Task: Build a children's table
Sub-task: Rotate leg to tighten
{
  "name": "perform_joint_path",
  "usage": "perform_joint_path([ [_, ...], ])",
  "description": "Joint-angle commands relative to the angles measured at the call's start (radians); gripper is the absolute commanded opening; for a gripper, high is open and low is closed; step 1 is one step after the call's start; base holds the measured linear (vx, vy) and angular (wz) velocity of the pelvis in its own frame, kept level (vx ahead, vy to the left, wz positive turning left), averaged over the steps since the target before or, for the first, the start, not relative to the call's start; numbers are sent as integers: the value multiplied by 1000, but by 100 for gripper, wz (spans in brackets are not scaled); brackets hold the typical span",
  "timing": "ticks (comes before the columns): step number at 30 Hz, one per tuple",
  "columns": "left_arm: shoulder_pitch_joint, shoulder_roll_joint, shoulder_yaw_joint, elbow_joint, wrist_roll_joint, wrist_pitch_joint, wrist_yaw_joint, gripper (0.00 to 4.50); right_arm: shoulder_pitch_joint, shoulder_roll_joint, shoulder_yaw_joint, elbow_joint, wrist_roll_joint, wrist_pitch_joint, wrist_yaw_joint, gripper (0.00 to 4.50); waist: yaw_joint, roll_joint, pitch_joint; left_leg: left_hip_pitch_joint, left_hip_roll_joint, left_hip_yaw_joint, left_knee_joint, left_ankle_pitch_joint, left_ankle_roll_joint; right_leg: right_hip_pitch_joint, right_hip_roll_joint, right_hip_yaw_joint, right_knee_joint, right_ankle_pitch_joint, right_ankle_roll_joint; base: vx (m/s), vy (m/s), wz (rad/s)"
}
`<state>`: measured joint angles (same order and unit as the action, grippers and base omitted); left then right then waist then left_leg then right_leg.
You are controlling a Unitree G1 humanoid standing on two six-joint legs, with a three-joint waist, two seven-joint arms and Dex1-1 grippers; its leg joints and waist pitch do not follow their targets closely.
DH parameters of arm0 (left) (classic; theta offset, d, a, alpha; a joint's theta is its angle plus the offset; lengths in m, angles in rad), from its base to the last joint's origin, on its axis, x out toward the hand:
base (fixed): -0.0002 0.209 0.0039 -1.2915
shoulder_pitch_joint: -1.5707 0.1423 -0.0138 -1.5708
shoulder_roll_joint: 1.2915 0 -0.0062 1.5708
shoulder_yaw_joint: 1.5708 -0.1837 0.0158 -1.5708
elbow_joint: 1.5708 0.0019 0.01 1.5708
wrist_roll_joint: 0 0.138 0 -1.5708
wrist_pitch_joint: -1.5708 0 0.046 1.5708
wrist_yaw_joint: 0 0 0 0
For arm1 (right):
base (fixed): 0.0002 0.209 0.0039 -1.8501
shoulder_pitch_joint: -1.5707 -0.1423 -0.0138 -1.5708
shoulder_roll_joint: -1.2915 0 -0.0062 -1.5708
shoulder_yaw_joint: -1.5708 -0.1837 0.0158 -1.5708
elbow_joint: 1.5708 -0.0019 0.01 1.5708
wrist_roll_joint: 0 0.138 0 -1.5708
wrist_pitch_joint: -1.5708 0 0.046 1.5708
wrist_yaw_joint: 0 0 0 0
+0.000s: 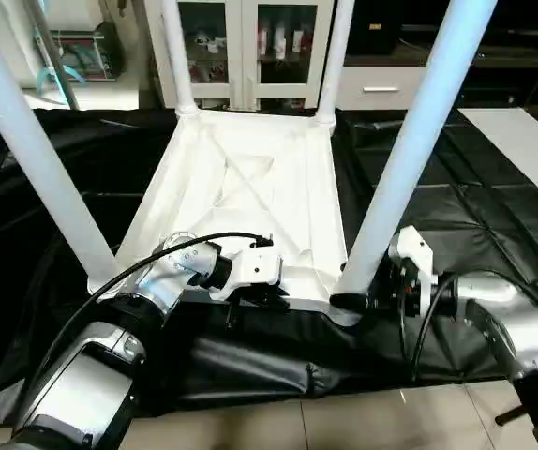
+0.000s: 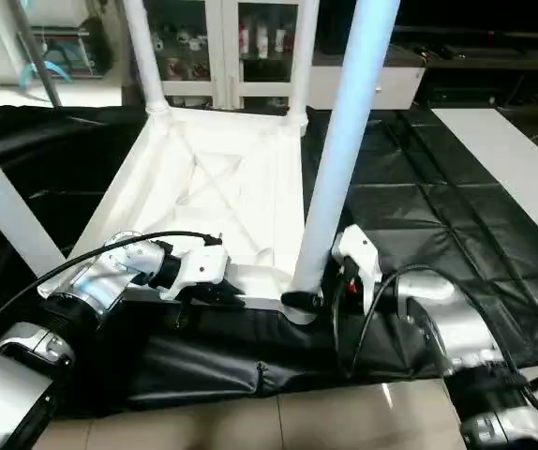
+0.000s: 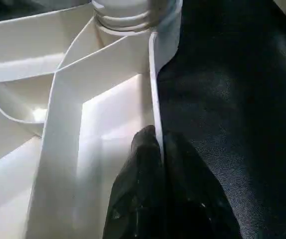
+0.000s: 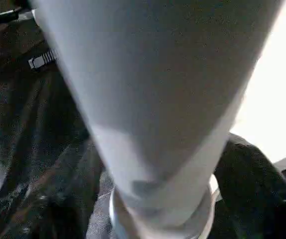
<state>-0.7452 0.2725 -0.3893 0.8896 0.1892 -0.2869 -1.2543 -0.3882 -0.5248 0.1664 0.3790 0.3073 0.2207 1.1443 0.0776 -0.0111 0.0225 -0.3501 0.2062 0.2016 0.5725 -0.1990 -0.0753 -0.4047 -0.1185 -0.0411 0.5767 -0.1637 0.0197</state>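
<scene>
tabletop (image 1: 250, 187) upside down on bench (image 1: 494, 234), four legs up | left gripper (image 3: 155, 164) jaws clamp near rim; right gripper (image 2: 330, 300) jaws straddle near-right leg (image 1: 410, 159), grip unclear | risk: twisting could tilt leg in socket

Your left gripper (image 3: 155, 164) is pinching shut at seven o'clock, while your right gripper (image 1: 358, 298) is sitting with its fingers spread at five o'clock.

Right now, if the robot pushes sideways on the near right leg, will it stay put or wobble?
Probably some wobble: the near right leg is long and held only at its corner socket. The upturned tabletop looks like thin ribbed plastic, likely light, so it may slide on the black cloth.
</scene>
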Motion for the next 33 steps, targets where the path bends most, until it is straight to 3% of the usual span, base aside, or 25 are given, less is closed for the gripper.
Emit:
perform_joint_path([
  [1, 52, 1, -70, 32, 42, 13, -50, 0, -20, -6, 8, 25, -8, -15, 32, 298, 1, -17, -47, 2, 23, 2, -59, -190, 86, 43, -19, 17, -46, -153, -260, 0, 0, 0],
  [9, 60, 8, -73, 22, 49, 18, -58, 0, -42, -26, 34, 78, -29, -15, 116, 232, 9, -18, -48, 0, 23, 2, -57, -163, 88, 45, -16, 16, -40, -112, -265, 0, 0, 0],
  [12, 59, 10, -75, 22, 52, 16, -57, 0, -47, -26, 38, 87, -32, -12, 127, 215, 9, -18, -48, 2, 23, 1, -59, -181, 83, 43, -17, 16, -43, -146, -260, 0, 0, 0],
  [20, 60, 13, -74, 14, 55, 24, -57, 0, -62, -19, 40, 117, -46, -16, 153, 209, 9, -18, -47, 2, 24, 1, -60, -190, 80, 42, -17, 16, -44, -156, -259, 0, 0, 0],
  [24, 60, 7, -62, 20, 54, 45, -27, 0, -66, 24, 0, 161, -70, -48, 16, 209, 7, -19, -45, 0, 23, 1, -62, -193, 75, 40, -17, 16, -47, -177, -251, 0, 0, 0],
  [25, 56, -2, -50, 30, 52, 64, 9, 0, -72, 43, -17, 184, -84, -48, -59, 209, 5, -18, -43, -1, 23, 1, -64, -208, 68, 38, -18, 16, -50, -201, -245, 0, 0, 0],
  [26, 49, -17, -29, 43, 47, 93, 65, 0, -80, 66, -38, 207, -88, -35, -135, 208, -7, -14, -38, 0, 21, -3, -72, -272, 33, 34, -18, 17, -62, -301, -215, 0, 0, 0],
  [28, 29, -49, 7, 71, 37, 138, 169, 0, -93, 111, -75, 240, -85, -8, -257, 204, -22, -23, -38, 1, 18, -12, -77, -342, 1, 32, -17, 14, -73, -407, -176, -25, 0, -2],
  [29, 27, -52, 10, 74, 36, 141, 178, 0, -94, 115, -79, 242, -85, -6, -268, 202, -29, -21, -37, 3, 17, -13, -77, -363, -6, 28, -16, 14, -74, -432, -167, -60, 10, -2],
  [30, 2, -81, 35, 104, 35, 175, 281, 0, -101, 167, -109, 265, -86, 10, -394, 200, -43, -20, -36, 8, 14, -18, -78, -406, -22, 19, -16, 12, -85, -498, -142, -60, 10, -2],
  [33, -49, -140, 88, 156, 26, 249, 501, 0, -113, 262, -148, 293, -101, 13, -609, 198, -59, -18, -36, 7, 10, -23, -78, -446, -27, 15, -14, 6, -94, -546, -109, -18, 4, -1],
])
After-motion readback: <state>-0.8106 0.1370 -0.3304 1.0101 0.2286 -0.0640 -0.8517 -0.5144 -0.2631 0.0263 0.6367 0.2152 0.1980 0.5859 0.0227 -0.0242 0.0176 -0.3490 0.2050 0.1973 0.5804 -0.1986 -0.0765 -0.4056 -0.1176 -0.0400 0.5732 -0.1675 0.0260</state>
